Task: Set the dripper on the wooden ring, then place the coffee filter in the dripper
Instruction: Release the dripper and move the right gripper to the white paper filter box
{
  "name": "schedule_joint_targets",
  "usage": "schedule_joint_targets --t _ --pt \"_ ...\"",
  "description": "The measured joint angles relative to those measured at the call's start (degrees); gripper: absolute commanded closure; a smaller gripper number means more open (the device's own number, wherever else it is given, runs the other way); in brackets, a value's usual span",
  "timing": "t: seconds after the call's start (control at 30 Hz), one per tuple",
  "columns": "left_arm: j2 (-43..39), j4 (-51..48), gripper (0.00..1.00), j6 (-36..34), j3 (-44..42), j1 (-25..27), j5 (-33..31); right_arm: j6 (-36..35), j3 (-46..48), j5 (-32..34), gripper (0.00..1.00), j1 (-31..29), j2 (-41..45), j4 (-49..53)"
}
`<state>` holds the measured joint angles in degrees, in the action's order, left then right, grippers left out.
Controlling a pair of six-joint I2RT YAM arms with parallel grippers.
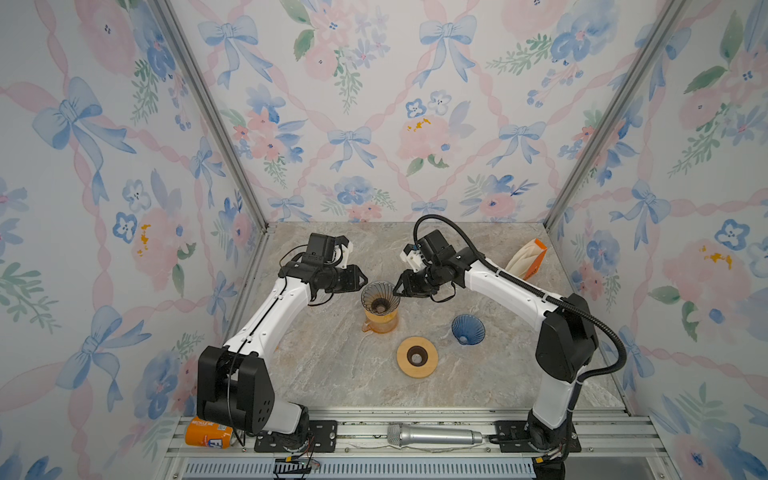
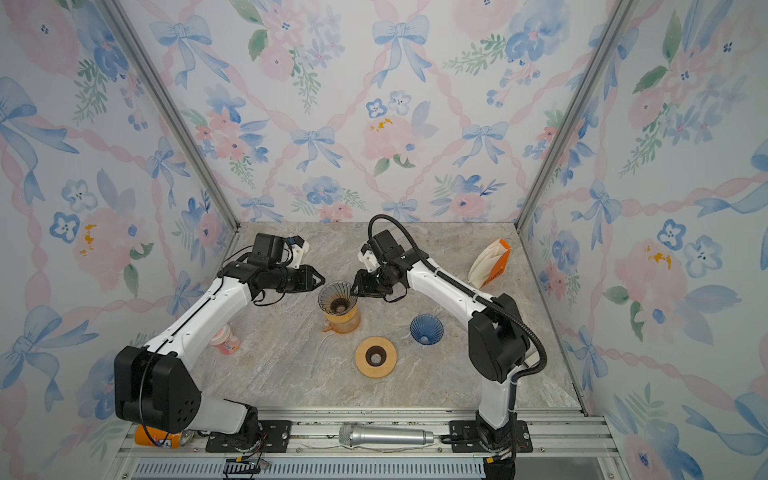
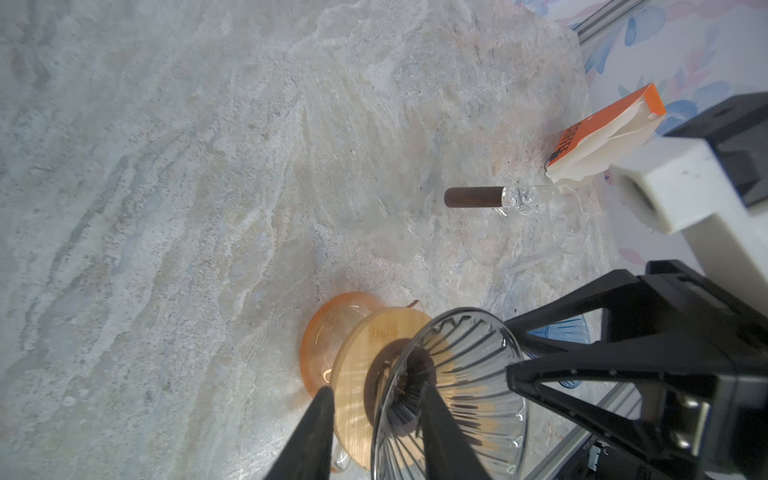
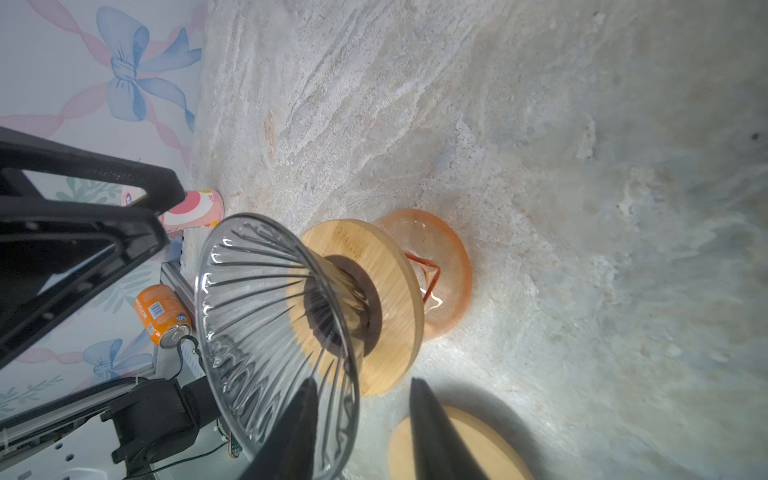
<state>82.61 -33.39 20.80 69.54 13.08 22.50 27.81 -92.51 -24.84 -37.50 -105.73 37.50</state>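
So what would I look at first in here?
Probably the clear ribbed glass dripper in the middle of the table, sitting on an orange glass jug. The left gripper and right gripper flank its rim, jaws apart. Paper filters wait in an orange box at the back right.

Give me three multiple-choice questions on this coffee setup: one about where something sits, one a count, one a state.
1. Where does the clear dripper sit? A flat on the table; B on a wooden ring atop the orange carafe; C in a sink.
2. How many wooden rings show? A one; B three; C two.
3. What is inside the clear dripper? A nothing; B a paper filter; C coffee grounds.
Answers: B, the wrist views show that stack; C, a second ring lies loose on the table; A, its glass is bare, the filters sit in their box.
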Motion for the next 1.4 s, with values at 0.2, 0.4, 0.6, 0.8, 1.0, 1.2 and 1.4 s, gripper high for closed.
schedule_joint_targets --t 0.2,0.4,0.6,0.8,1.0,1.2,1.4 --pt "0.0 0.02 0.45 -0.33 3.23 0.63 -1.7 -1.53 -0.68 2.14 0.58 1.38 4.79 1.46" --pt "-0.31 0.79 0.24 -2.67 5.66 4.42 -3.43 -4.02 -0.9 6.43 0.59 4.09 11.5 5.42" --pt "-1.68 3.1 0.14 -3.78 6.56 8.24 -4.11 -6.25 1.75 11.06 0.65 10.93 19.91 7.58" --pt "-1.99 5.29 0.09 -4.13 7.08 10.91 -4.13 -6.88 8.48 14.69 0.67 21.49 24.06 8.63" --pt "-1.99 7.32 0.05 -4.11 6.82 12.31 -4.11 -6.91 14.53 16.85 0.71 30.71 24.2 8.37" --pt "-1.86 8.9 0.03 -4.09 5.44 12.46 -4.09 -3.65 18.69 20.35 0.76 36.37 23.69 4.48" --pt "-0.44 9.73 0.03 -4.13 5.44 12.46 -4.07 0.04 18.75 23.91 0.79 38.38 19.67 -0.22"
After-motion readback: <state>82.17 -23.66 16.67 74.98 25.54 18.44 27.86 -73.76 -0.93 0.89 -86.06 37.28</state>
